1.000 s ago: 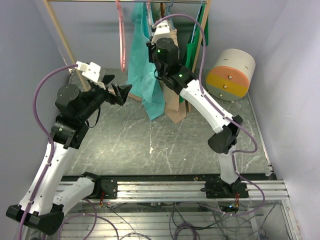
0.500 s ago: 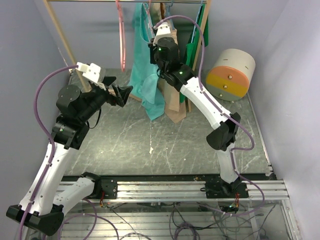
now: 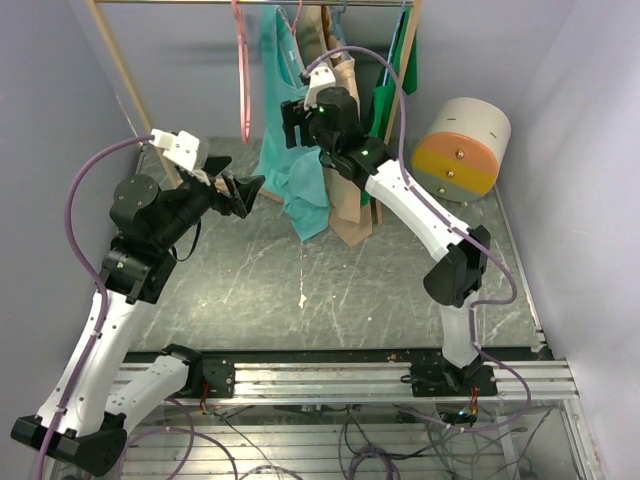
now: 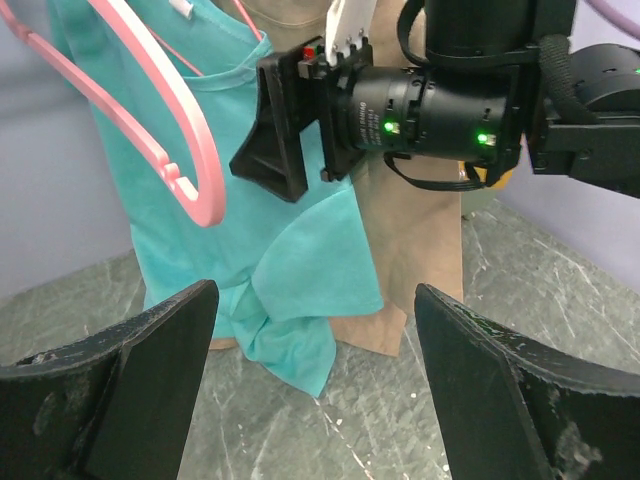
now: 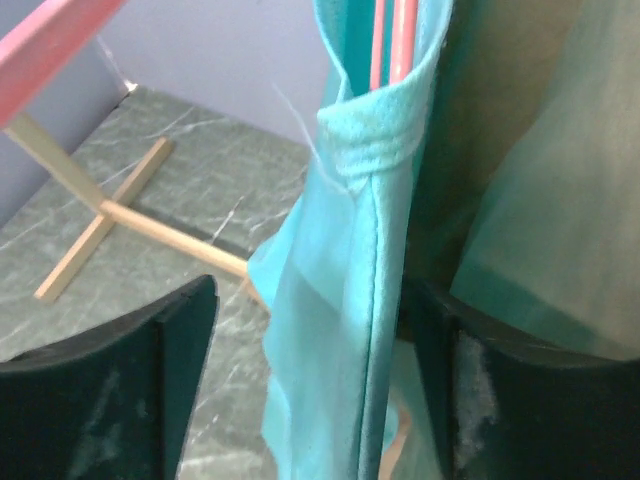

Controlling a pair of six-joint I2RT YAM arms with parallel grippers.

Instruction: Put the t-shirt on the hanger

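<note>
The teal t-shirt [image 3: 288,165] hangs from the rail on a pink hanger [image 5: 391,40], whose rods show inside the collar in the right wrist view. A second, empty pink hanger [image 3: 242,70] hangs to its left, also seen in the left wrist view [image 4: 150,110]. My right gripper [image 3: 292,122] is open beside the shirt's upper part. The shirt's folded edge [image 5: 345,300] hangs between the spread fingers, unpinched. My left gripper [image 3: 250,192] stands open, high above the table and left of the shirt, holding nothing.
A beige garment [image 3: 350,200] and a dark green garment [image 3: 400,70] hang right of the shirt. The wooden rack's slanted post [image 3: 125,80] and foot [image 5: 130,215] stand at the left. A round beige, orange and yellow drum [image 3: 462,148] sits at the back right.
My right gripper was shut on the t-shirt up by the rail; it has opened, let the cloth go and dropped slightly. The left arm has barely moved.
</note>
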